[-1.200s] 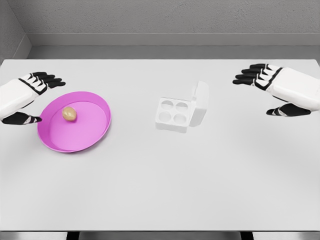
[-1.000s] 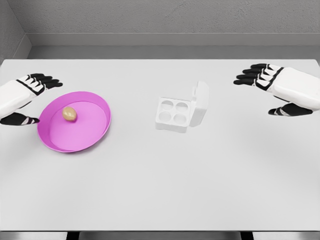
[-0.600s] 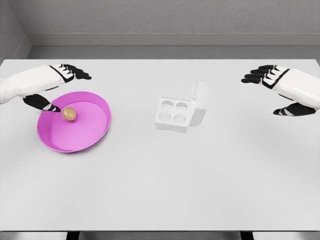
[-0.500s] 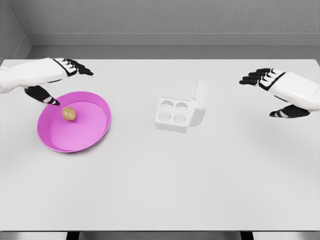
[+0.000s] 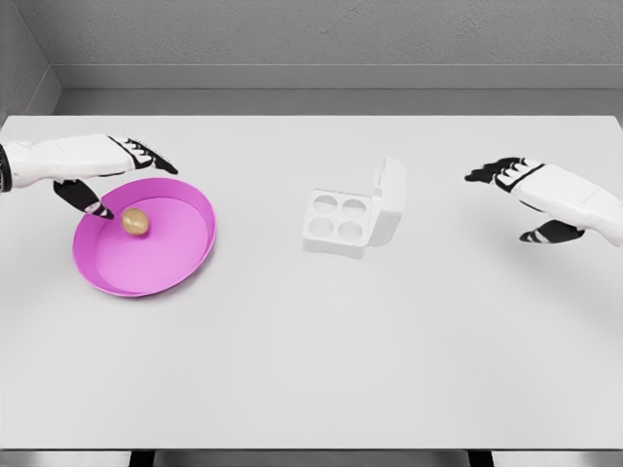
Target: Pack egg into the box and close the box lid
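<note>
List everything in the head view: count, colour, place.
plate: 1, magenta, left side of the table.
egg: 1, tan, lying in the plate, toward its far left.
egg box: 1, white, table centre, four empty cups.
lid: 1, white, standing open at the box's right side.
table: 1, white, fills most of the view.
left hand: 1, white with black fingers, above the plate's far-left rim, open, close to the egg.
right hand: 1, white with black fingers, far right, open, holding nothing.

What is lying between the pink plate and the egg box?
Nothing: in the head view, bare white table separates the pink plate from the egg box.
</note>
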Robot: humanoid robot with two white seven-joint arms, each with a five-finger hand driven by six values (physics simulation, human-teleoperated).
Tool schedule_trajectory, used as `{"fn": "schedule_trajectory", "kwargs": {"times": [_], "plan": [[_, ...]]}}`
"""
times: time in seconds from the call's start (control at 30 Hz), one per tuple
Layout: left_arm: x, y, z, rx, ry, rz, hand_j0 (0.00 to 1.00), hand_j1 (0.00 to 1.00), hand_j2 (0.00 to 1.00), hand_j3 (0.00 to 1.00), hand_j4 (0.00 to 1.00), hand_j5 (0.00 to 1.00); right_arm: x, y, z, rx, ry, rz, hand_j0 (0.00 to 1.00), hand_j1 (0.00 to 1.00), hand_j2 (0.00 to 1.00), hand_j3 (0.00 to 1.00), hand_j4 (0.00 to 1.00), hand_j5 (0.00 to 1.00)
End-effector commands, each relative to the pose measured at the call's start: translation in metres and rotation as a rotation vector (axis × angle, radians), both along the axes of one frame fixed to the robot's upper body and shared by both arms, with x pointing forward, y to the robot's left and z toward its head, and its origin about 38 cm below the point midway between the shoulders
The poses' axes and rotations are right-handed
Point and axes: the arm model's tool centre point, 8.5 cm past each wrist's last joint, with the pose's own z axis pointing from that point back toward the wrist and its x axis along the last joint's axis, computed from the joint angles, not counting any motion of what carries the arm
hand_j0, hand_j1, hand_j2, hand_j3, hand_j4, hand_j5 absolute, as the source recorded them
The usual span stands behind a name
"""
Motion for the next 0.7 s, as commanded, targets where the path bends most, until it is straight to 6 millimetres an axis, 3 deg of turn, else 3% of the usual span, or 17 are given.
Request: {"fn": "schedule_trajectory", "kwargs": {"times": [0.0, 0.43, 0.57, 0.67], "plan": [[-0.002, -0.001, -0.005, -0.007, 0.021, -0.001, 0.8, 0.8, 0.8, 0.8, 0.8, 0.8, 0.0, -0.002, -0.002, -0.006, 0.005, -0.007, 1.0, 1.0, 1.0, 1.0, 1.0, 1.0], [-0.01, 0.009, -0.031, 0.047, 0.086, 0.011, 0.8, 0.8, 0.8, 0.8, 0.8, 0.8, 0.0, 0.011, -0.008, -0.037, 0.022, 0.034, 1.0, 1.0, 1.0, 1.0, 1.0, 1.0], [-0.009, 0.008, -0.033, 0.038, 0.089, 0.014, 0.79, 0.79, 0.79, 0.79, 0.79, 0.79, 0.002, 0.031, -0.011, -0.047, 0.028, 0.09, 1.0, 1.0, 1.0, 1.0, 1.0, 1.0], [-0.011, 0.009, -0.038, 0.033, 0.099, 0.019, 0.79, 0.79, 0.79, 0.79, 0.79, 0.79, 0.002, 0.034, -0.009, -0.047, 0.021, 0.098, 1.0, 1.0, 1.0, 1.0, 1.0, 1.0]]}}
